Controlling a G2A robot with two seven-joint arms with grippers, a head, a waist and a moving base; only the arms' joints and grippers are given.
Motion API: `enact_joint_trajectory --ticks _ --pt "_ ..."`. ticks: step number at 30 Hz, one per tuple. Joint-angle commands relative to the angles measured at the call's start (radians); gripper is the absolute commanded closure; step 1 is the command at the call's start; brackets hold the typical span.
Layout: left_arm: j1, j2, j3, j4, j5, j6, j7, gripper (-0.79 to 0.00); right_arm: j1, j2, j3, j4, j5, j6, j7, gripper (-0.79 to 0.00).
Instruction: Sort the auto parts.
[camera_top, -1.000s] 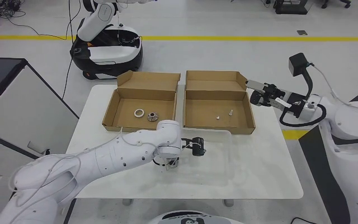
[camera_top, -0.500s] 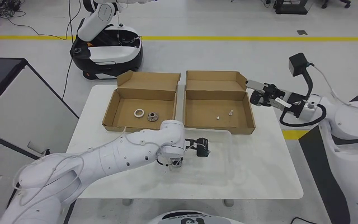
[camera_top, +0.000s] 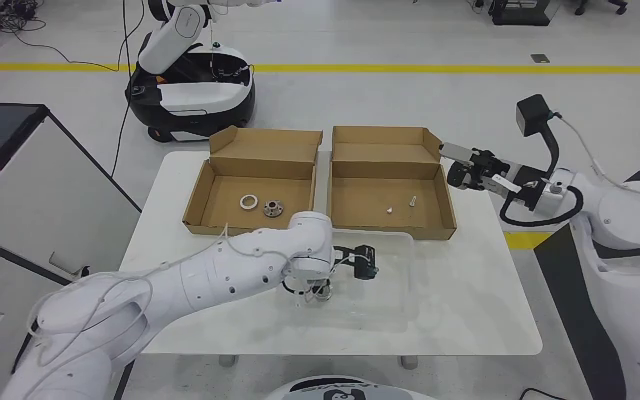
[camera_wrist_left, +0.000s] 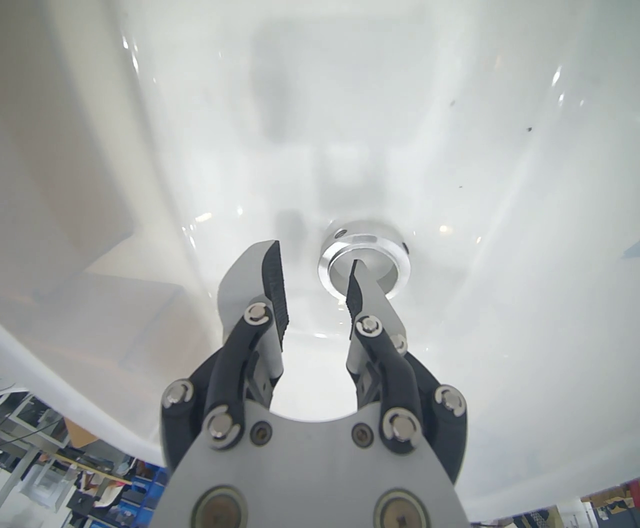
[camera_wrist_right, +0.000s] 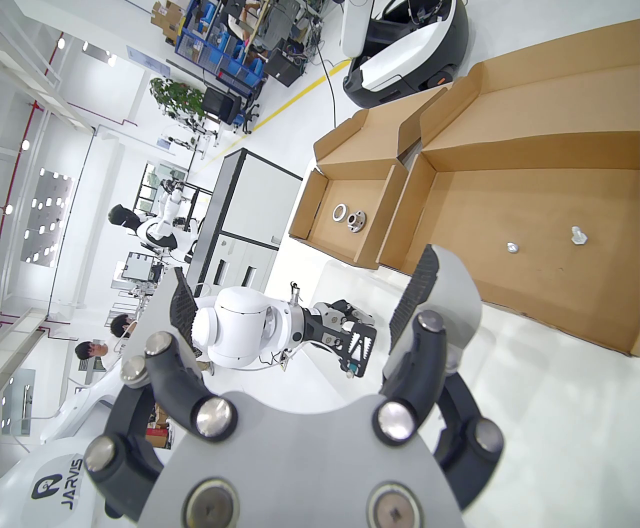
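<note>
At six o'clock on the white tabletop (camera_top: 480, 300), inside the shallow clear plastic bin (camera_top: 395, 295), we find the left gripper (camera_wrist_left: 312, 260) set down over a polished silver metal collar ring (camera_wrist_left: 375, 231). Its jaws stand partly open and clasp nothing yet: one ribbed fingertip dips into the ring's bore while the other sits outside the wall.

The ring lies flat on the bin floor. It is short, thick-walled and mirror-bright, with small holes drilled through its side.

We judge the step in hand to be the pinch on that wall. Done well, it means closing slowly so the outer finger meets the rim squarely. The inner tip should sit low enough to bear on metal rather than skid off the top edge. The finish looks slick, so a firm grip matters. We would then lift straight up until the ring clears the bin's wall.

Its likely home, in our view, is the open brown cardboard box (camera_top: 290, 195) at eleven o'clock, where a white flat ring (camera_top: 244, 201) and a dark flanged hub (camera_top: 273, 208) rest side by side. The twin cardboard box (camera_top: 360, 205) at one o'clock holds two small silver fasteners (camera_top: 410, 200).

Out at two o'clock, beside that box's outer wall, the right gripper (camera_wrist_right: 302, 272) hangs wide open and empty.
</note>
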Motion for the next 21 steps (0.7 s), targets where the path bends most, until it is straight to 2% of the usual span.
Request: enact_joint_trajectory --ticks 1,13,21 --pt "0.002 0.003 0.0 0.003 -0.002 -0.002 0.002 -0.296 0.0 0.0 0.0 0.0 0.0 0.0 0.0 -0.785" --pt "0.016 -0.001 0.0 0.012 0.0 -0.025 0.025 -0.256 0.0 0.0 0.0 0.0 0.0 0.0 0.0 -0.785" --pt "0.019 -0.01 0.0 0.037 0.002 -0.033 0.033 -0.191 0.0 0.0 0.0 0.0 0.0 0.0 0.0 -0.785"
